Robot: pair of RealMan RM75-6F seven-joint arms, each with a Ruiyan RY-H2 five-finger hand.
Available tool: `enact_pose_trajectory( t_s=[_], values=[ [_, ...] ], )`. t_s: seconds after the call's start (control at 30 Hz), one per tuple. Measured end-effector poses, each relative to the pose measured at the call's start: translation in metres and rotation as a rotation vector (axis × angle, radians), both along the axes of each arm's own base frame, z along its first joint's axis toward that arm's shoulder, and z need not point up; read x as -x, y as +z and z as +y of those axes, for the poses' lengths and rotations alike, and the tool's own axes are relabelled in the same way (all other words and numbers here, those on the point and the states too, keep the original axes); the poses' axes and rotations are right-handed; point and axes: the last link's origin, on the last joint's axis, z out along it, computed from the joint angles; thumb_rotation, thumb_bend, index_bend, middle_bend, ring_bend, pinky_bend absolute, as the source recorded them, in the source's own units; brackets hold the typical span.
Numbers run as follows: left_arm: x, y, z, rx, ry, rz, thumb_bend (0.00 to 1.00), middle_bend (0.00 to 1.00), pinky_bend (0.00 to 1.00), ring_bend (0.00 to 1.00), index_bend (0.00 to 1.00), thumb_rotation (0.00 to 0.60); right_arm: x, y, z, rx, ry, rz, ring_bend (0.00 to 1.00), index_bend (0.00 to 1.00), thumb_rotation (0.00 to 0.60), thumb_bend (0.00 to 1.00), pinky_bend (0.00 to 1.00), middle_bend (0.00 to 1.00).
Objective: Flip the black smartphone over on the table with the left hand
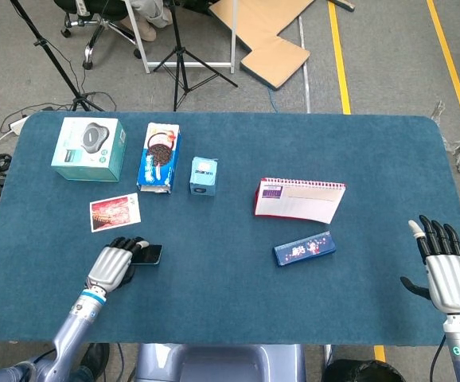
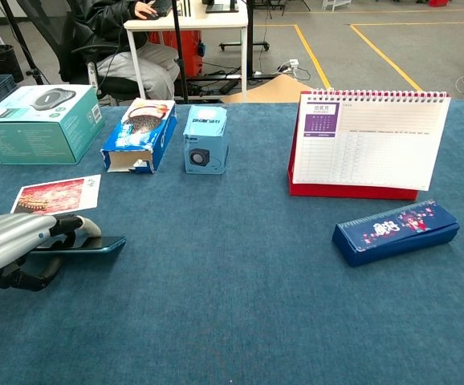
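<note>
The black smartphone [image 1: 151, 255] lies near the table's front left, below a postcard. In the chest view the smartphone [image 2: 94, 245] shows nearly edge-on, its near side raised off the cloth. My left hand [image 1: 112, 267] grips it, fingers curled over the top and thumb underneath, as the chest view of the left hand [image 2: 14, 241] shows. Most of the phone is hidden under the fingers. My right hand [image 1: 448, 273] hovers at the front right corner, fingers spread and holding nothing; it is out of the chest view.
A postcard [image 1: 115, 212] lies just behind the phone. Further back stand a teal box [image 1: 89, 149], a cookie box [image 1: 159, 156] and a small blue box [image 1: 203, 176]. A desk calendar [image 1: 299, 199] and a blue pencil case [image 1: 305, 248] sit mid-table.
</note>
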Motion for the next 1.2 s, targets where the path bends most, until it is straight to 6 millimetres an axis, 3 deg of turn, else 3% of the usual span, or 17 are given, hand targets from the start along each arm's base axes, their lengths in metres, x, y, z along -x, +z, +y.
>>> enact_pose_trajectory(
  t_s=[0.43,0.67,0.97,1.13,1.2],
  values=[
    [-0.024,0.021,-0.008,0.170,0.077,-0.092,0.90,0.19,0.23,0.27,0.24,0.600,0.001,-0.002,0.000,-0.011,-0.006,0.001,0.00,0.06,0.600,0.00,0.00,0.00],
    [-0.039,0.030,0.013,0.165,0.080,-0.094,0.88,0.18,0.22,0.24,0.24,0.600,0.001,-0.003,0.000,-0.017,-0.010,0.003,0.00,0.06,0.600,0.00,0.00,0.00],
    [-0.056,0.025,0.049,0.077,0.057,-0.033,0.87,0.16,0.17,0.21,0.24,0.600,0.004,-0.004,-0.001,-0.021,-0.025,0.006,0.00,0.07,0.600,0.00,0.00,0.00],
    [-0.059,0.035,0.060,-0.002,0.041,-0.056,0.79,0.10,0.11,0.13,0.22,0.600,0.005,-0.004,-0.003,-0.023,-0.030,0.003,0.00,0.06,0.600,0.00,0.00,0.00],
    [-0.060,0.044,0.061,-0.043,0.019,-0.074,0.65,0.04,0.06,0.05,0.11,0.600,0.005,-0.004,-0.003,-0.022,-0.026,-0.002,0.00,0.05,0.600,0.00,0.00,0.00]
  ],
)
